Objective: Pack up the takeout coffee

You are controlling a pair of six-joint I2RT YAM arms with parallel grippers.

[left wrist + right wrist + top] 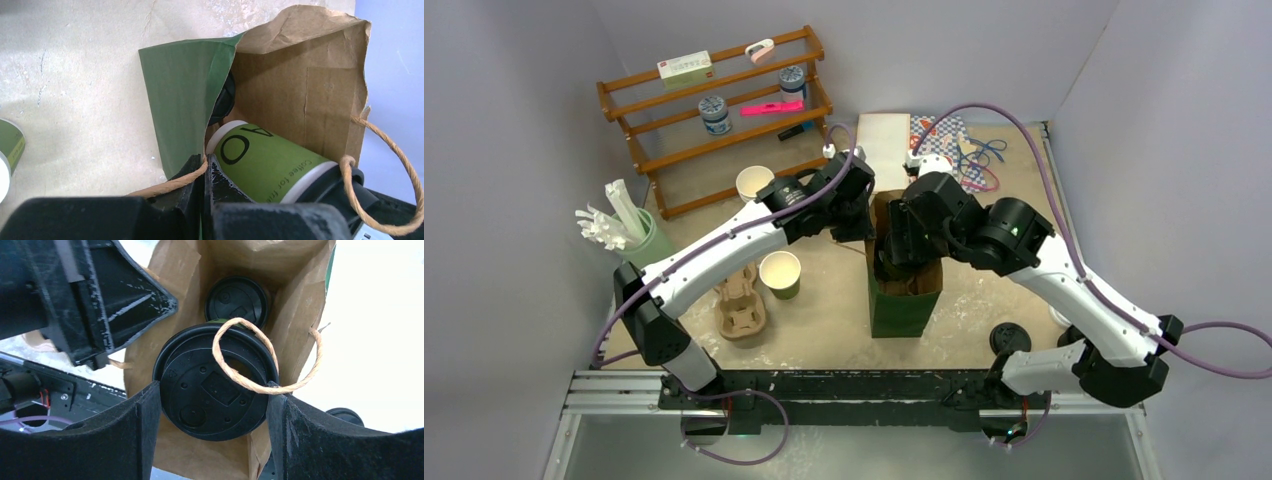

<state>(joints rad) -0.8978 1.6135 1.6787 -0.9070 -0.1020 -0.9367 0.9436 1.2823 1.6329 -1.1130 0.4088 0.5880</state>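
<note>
Right wrist view: the right gripper (211, 394) grasps the takeout coffee (197, 412), a small olive-green paper cup with a round black plastic sip lid, with one finger on each side of the lid rim. The cup sits in the mouth of the green paper bag (292, 315) with a brown inside, base pointing in. Holding it by the top probably keeps the fingers above the bag walls while the body goes down. A second black-lidded cup (235, 297) stands deeper in the bag, so the coffee is likely meant for the free space beside it. A twine handle loop (241, 320) lies across the lid and could snag. The left gripper (205, 177) is pinched shut on the bag's near rim, where a twine handle runs between its fingers. This is judged to hold the mouth open and steady the bag. Only the left wrist view shows the cup's green printed side and white base rim, slanting into the bag. How near the bottom it is cannot be told. The top external view hides the cup behind the right arm. It alone shows the bag upright on the table (834, 320), with a lidless green paper cup (780, 273) and a loose black lid (1009, 338) well apart from it.
</note>
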